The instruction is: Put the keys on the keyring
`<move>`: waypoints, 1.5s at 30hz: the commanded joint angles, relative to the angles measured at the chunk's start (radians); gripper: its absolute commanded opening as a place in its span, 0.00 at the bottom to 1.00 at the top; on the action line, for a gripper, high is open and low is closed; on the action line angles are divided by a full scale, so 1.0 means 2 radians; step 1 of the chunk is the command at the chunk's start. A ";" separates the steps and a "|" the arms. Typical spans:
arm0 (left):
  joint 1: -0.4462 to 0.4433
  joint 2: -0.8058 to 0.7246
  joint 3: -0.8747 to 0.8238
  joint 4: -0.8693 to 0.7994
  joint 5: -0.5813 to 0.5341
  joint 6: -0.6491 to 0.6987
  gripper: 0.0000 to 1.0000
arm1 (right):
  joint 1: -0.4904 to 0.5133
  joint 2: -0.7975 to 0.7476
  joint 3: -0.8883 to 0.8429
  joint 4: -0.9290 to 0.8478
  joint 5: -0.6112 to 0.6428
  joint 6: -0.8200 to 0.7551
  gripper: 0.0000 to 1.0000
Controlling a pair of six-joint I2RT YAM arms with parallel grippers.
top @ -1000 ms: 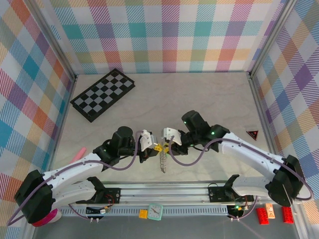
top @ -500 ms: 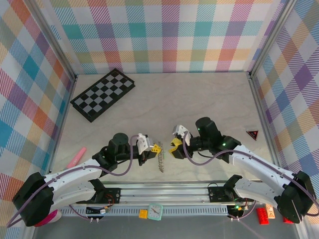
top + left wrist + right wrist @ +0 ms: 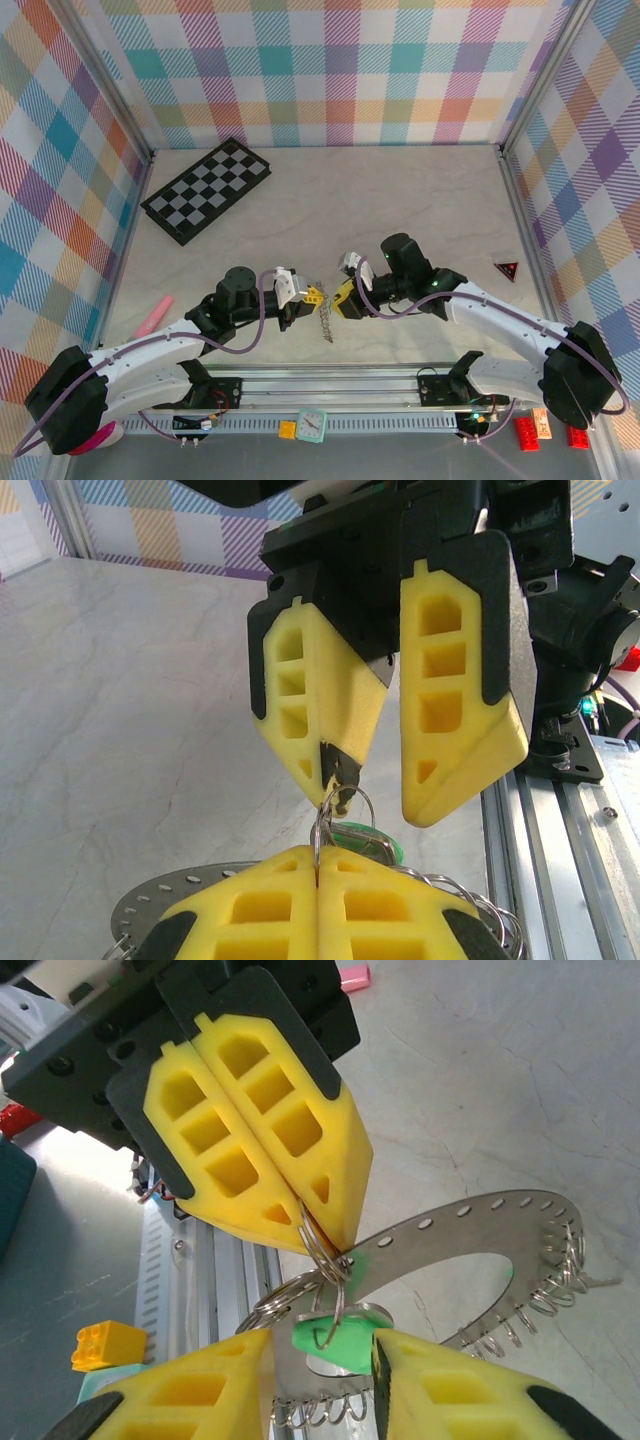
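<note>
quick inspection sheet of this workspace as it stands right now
surface: pale marbled table
job's things: keyring hangs from the left hand; green key tag sits among its small loops
clutter: chessboard, pink object, red triangle on the table; clock and toy bricks past the front rail
hands: left hand shut on a keyring loop; right hand open, fingertips by the tag
cables: purple cables run along both arms, no snag seen
surroundings: plaid walls

Keyring [image 3: 326, 320] between left pincer [image 3: 313, 297] and right pincer [image 3: 343, 300]; chessboard [image 3: 207, 189] behind-left.
</note>
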 commanded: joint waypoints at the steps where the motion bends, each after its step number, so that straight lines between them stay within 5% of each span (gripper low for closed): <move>1: 0.000 -0.003 0.000 0.031 0.008 -0.004 0.00 | -0.004 0.002 0.015 0.022 -0.022 0.015 0.28; 11: 0.000 -0.004 0.000 0.032 0.012 -0.003 0.00 | -0.003 0.014 0.021 0.022 -0.022 0.020 0.19; 19: 0.000 -0.006 -0.001 0.037 0.012 -0.006 0.00 | -0.004 0.025 0.023 0.018 -0.030 0.019 0.00; 28: -0.001 -0.007 -0.003 0.062 0.010 -0.013 0.00 | -0.004 0.057 0.026 0.010 -0.053 0.014 0.00; 36: 0.000 -0.003 -0.008 0.063 0.012 -0.014 0.00 | -0.004 -0.026 -0.018 0.063 0.027 -0.044 0.37; 45: 0.000 0.004 -0.010 0.080 0.022 -0.016 0.00 | -0.003 -0.032 -0.034 0.125 0.012 -0.099 0.35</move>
